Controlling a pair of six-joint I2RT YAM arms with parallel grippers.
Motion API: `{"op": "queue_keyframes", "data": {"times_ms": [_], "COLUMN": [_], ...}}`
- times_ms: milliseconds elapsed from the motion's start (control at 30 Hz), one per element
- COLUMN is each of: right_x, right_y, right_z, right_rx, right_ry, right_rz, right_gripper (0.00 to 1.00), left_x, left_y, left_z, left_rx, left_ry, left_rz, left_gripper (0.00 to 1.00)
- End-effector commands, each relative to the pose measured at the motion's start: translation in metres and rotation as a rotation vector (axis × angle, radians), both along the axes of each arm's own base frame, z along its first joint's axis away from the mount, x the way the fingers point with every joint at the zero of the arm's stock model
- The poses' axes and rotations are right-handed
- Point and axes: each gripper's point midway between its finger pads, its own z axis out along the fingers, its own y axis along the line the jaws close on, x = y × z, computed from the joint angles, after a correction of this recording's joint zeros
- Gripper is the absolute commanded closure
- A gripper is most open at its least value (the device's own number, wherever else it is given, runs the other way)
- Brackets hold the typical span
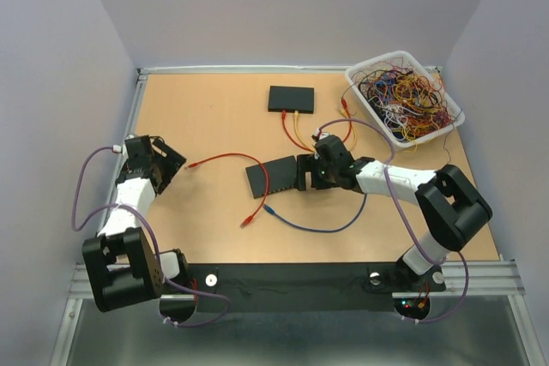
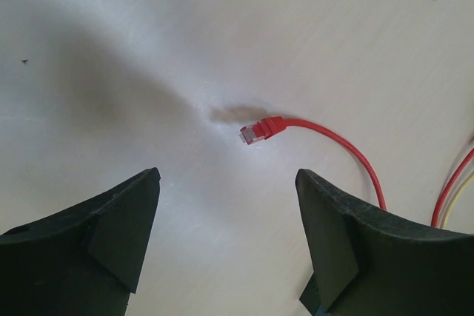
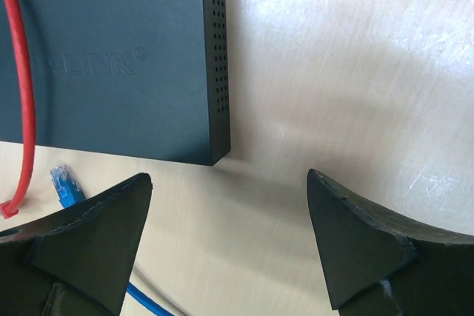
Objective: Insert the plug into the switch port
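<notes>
left hand (image 2: 226, 183) stands wide and empty over the counter (image 2: 111, 49), with the red plug (image 2: 261, 130) lying loose just ahead of its fingers. right hand (image 3: 228, 179) is also wide and holds nothing, beside a corner of the tp-link switch (image 3: 111, 57). i judge the plug light, hard and slippery, on a limp red cable (image 2: 348, 149) that may twist it, so i'd pinch the red boot behind the clear tip, not the cable.
</notes>
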Motion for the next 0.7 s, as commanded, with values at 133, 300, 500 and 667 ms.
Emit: {"op": "queue_keyframes", "data": {"times_ms": [133,300,500,667], "right_x": [-0.005,-0.004,-0.004,-0.003], "right_y": [0.000,-0.002,-0.004,-0.004], "right_z": [0.000,0.000,-0.004,-0.007], "right_rx": [-0.002,-0.008,-0.019,-0.024], "right_ry": [-0.009,-0.019,-0.016,-0.013], "right_rz": [0.012,0.010,0.006,0.007], "right_gripper": [0.10,0.10,0.10,0.10], "left_x": [0.024,0.031,0.032,0.031], "left_y": [-0.009,-0.013,-0.017,-0.019], "left_z": [-0.001,-0.004,-0.014,-0.019], "left_rx": [-0.061,-0.122,-0.155,-0.163], "left_ry": [-0.100,-0.135,-0.129,-0.126], "left_rz": [-0.056,-0.041,-0.045,-0.044], "left_gripper": [0.15,0.20,0.28,0.32]}}
